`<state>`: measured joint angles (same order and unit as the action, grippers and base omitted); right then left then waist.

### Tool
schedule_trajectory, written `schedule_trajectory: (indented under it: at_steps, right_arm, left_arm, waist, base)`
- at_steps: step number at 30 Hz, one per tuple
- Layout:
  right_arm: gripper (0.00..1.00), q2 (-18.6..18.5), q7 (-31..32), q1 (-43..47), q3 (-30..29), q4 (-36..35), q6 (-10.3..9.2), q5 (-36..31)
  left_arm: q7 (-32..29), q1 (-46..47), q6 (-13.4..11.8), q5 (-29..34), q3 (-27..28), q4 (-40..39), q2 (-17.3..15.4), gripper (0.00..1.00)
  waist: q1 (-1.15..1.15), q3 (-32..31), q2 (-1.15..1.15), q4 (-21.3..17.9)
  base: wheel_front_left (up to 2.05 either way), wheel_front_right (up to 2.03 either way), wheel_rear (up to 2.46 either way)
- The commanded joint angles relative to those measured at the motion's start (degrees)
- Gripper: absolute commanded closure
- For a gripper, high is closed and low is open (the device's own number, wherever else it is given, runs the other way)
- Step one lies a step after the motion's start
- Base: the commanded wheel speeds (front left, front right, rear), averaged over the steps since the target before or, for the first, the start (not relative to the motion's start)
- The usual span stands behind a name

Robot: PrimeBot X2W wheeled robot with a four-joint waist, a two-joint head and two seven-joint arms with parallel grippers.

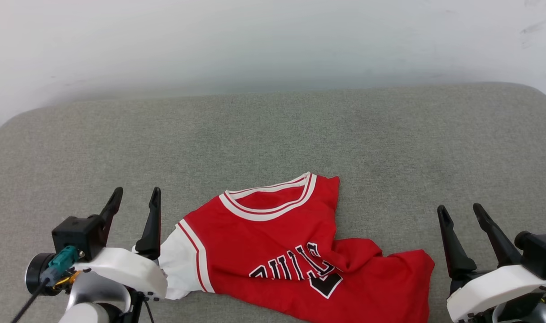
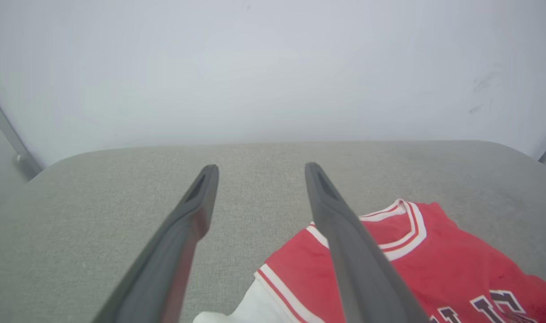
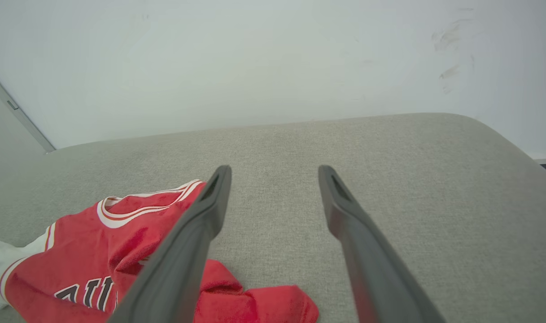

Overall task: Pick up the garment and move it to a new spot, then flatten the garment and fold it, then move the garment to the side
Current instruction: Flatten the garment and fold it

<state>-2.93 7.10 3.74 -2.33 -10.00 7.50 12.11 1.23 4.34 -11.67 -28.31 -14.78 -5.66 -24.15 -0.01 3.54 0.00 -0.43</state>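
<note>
The garment [image 1: 281,251], a red jersey with a white sleeve and striped collar trim, lies rumpled on the grey cushion near the front edge, its black chest print creased. My left gripper [image 1: 136,197] stands open just left of the white sleeve, nothing between its fingers. Open too, my right gripper [image 1: 460,213] hovers just right of the jersey's red hem. The left wrist view has the garment [image 2: 434,269] at lower right, partly behind the right finger, with the left gripper [image 2: 260,168] over bare cushion. In the right wrist view the garment [image 3: 98,255] lies lower left of my right gripper [image 3: 275,169].
The grey fabric cushion [image 1: 273,134] spans the whole width, with rounded far corners and bare fabric behind the jersey. A pale wall [image 1: 273,40] rises right behind it.
</note>
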Motion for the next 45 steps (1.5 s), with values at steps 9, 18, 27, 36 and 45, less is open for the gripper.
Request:
schedule_trajectory:
  at_steps: [9, 18, 27, 36, 45]
  right_arm:
    - [0.0, 0.08, 3.48, -0.73, -2.76, 3.4, -0.02, 1.88]
    - [0.0, -5.6, 20.38, -9.81, 0.29, 10.84, -0.01, 8.38]
    - [0.0, -9.84, 29.36, -23.71, 9.27, 19.09, -0.02, 12.33]
    - [0.0, -11.05, 33.2, -30.8, 15.85, 29.83, -0.02, 14.8]
    - [1.0, -11.98, 37.72, -30.71, 20.4, 36.58, -0.01, 18.24]
  left_arm:
    - [5.47, -1.72, -4.44, 4.15, -0.56, -4.55, 2.38, 0.0]
    - [6.53, -1.37, -4.5, 4.24, -1.88, -5.15, 3.59, 0.0]
    - [8.43, 2.15, -3.02, 3.78, -3.24, -3.37, 5.25, 0.0]
    - [10.35, 4.31, -1.53, 2.95, -3.92, -0.34, 6.59, 0.0]
    - [11.51, 5.21, -0.94, 2.59, -4.38, 2.67, 7.4, 0.0]
  waist:
    - [0.01, 0.72, 0.0, 1.82]
    - [0.01, 3.71, 0.0, 6.36]
    - [0.01, 9.27, 0.0, 11.26]
    - [0.01, 12.75, 0.0, 14.03]
    - [0.01, 12.58, 0.0, 14.42]
  base:
    - [0.0, 0.0, 0.0]
    - [0.0, 0.0, 0.0]
    - [0.0, 0.0, 0.0]
    - [0.0, 0.0, 0.0]
    - [0.0, 0.0, 0.0]
